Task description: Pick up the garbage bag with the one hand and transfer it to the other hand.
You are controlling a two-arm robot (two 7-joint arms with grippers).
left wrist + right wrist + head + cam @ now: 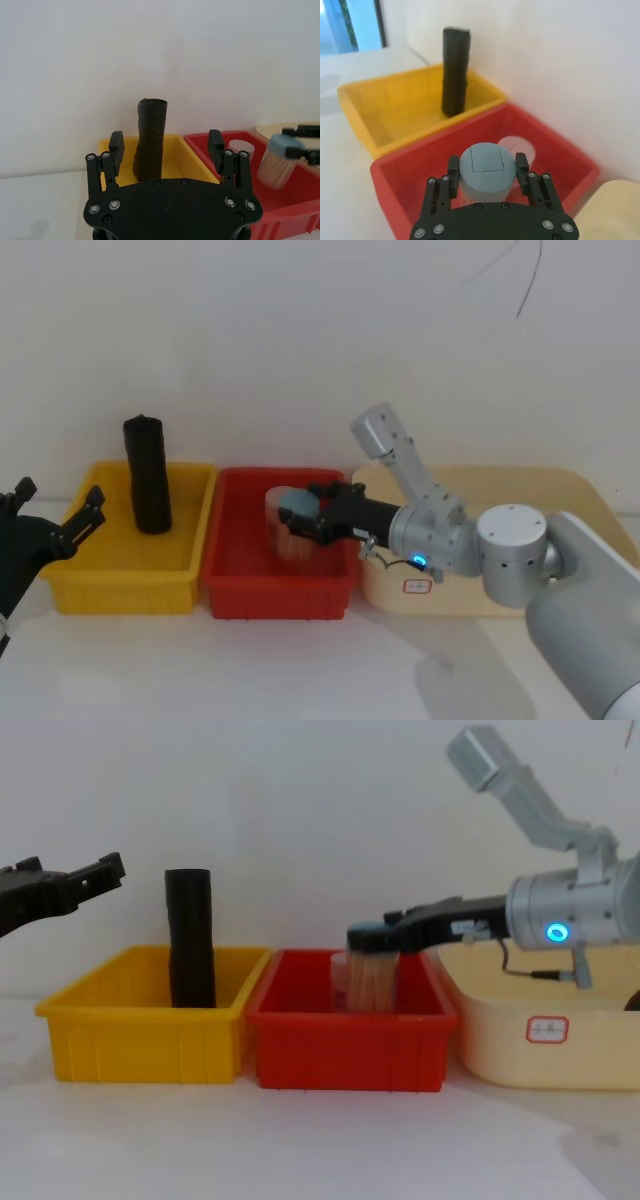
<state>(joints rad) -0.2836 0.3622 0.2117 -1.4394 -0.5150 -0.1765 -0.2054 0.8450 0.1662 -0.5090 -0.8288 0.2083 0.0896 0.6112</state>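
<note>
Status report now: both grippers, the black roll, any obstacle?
Left gripper open, short of the yellow plastic bin. Right gripper shut on grey-lidded clear toothpick jar over red plastic bin. Tall black garbage bag roll upright in yellow bin, untouched.

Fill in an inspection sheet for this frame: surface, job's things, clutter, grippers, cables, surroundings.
Surface: white table carrying a yellow bin, a red bin and a cream tray, side by side.
Job's things: black bag roll standing upright in the yellow bin, untouched; no sticker can be made out on it.
Clutter: clear container with a grey lid, holding pale sticks, above the red bin; a round white thing lies in that bin.
Grippers: left gripper open, off the yellow bin's outer side, facing the roll. Right gripper shut on the container's lid.
Cables: thin cable on the right wrist.
Surroundings: plain white wall.
</note>
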